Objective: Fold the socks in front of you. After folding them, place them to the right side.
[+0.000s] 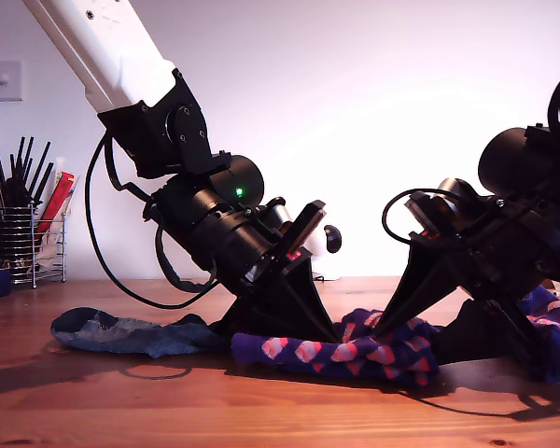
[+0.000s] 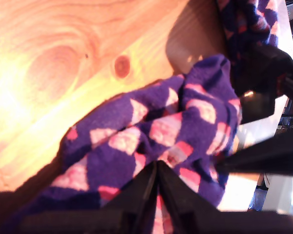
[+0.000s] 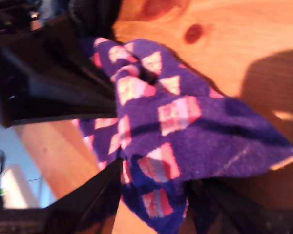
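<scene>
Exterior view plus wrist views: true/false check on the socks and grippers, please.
1. The purple knit sock with pink-red diamonds lies on the wooden table. True.
2. My first gripper is open and clear of that sock. False: its jaws are pinched shut on the fabric.
3. A plain grey-blue sock lies toward the exterior view's left. True.
4. The wire utensil basket stands at the exterior view's right. False: it is at the left.
5. The purple sock is folded flat. False: it is bunched.
</scene>
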